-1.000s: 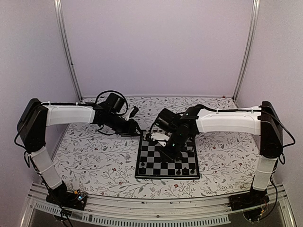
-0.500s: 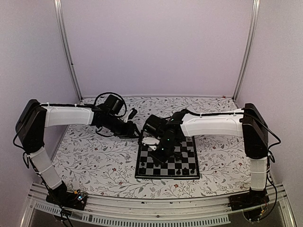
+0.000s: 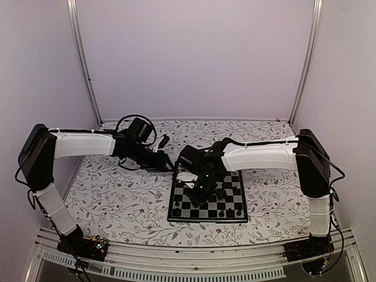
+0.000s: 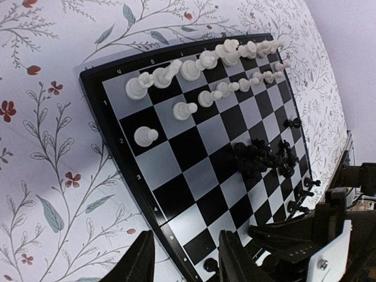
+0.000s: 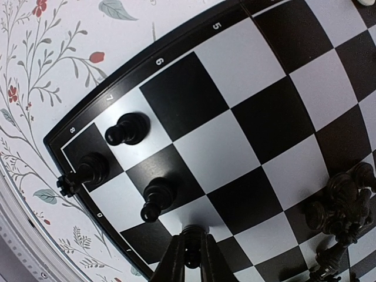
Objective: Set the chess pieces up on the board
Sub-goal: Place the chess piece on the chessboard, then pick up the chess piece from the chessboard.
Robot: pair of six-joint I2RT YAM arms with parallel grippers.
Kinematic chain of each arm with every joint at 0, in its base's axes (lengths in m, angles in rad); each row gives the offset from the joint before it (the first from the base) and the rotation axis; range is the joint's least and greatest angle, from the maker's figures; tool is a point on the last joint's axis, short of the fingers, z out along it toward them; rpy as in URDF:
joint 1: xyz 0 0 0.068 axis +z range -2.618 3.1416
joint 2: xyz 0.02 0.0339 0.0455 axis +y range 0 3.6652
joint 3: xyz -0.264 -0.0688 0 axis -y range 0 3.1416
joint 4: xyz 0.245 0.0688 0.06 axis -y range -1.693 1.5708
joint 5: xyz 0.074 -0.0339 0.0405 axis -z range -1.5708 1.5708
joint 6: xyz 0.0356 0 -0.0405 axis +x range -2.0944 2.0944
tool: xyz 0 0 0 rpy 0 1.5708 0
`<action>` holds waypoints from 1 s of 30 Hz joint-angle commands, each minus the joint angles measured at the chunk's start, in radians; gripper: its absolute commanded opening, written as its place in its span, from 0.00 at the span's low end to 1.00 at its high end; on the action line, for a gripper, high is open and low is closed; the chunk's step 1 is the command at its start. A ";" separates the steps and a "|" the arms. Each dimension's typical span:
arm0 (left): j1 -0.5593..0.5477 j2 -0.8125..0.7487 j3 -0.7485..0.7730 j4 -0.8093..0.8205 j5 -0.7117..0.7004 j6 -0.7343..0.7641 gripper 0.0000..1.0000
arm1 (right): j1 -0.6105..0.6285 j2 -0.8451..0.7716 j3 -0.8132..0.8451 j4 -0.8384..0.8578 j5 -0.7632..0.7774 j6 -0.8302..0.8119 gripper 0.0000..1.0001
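1. Top view: no brand or text readable. The board (image 3: 194, 207) lies flat on the floral cover (image 3: 117, 194), mid-table, nearer my R side. My left claw (image 3: 169, 163) hangs over the cover just off the board's far-L corner; can't tell its gap from here. My right claw (image 3: 197, 187) is low over the board's L half, tips hidden under the wrist.
2. Left wrist: rim digits 1, 2, 3, 4 readable along the board (image 4: 194, 176) edge; other rim marks too blurry. White pieces (image 4: 205, 98) stand in two rows at the far edge, and a black heap (image 4: 261, 155) sits mid-board. Left claw (image 4: 185, 264) is released, roughly half spread above the near corner, holding and touching nothing.
3. Right wrist: rim digits 5, 6, 7, 8 readable on the board (image 5: 264, 117). Right claw (image 5: 189, 258) is nearly closed but opening, its tips around one black piece (image 5: 191, 235) that stands on a light sq. Black trio (image 5: 126, 129) stands near the 8 corner, apart from my tips. Black heap (image 5: 343, 205) at R edge.
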State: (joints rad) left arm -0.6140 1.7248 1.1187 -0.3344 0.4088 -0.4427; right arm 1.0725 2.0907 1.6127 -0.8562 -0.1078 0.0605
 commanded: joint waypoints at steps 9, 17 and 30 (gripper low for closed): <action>0.007 -0.038 -0.010 0.001 -0.013 -0.004 0.40 | -0.016 -0.064 0.049 -0.048 0.027 0.011 0.29; 0.007 -0.033 -0.008 0.012 0.000 -0.012 0.40 | -0.141 -0.134 0.000 -0.047 0.045 0.029 0.28; 0.005 -0.019 -0.005 0.005 0.018 -0.009 0.40 | -0.230 -0.097 -0.012 0.013 0.005 0.040 0.27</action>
State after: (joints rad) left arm -0.6140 1.7145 1.1160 -0.3340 0.4129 -0.4500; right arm 0.8364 1.9720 1.6085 -0.8757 -0.0803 0.0933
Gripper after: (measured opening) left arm 0.400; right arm 0.267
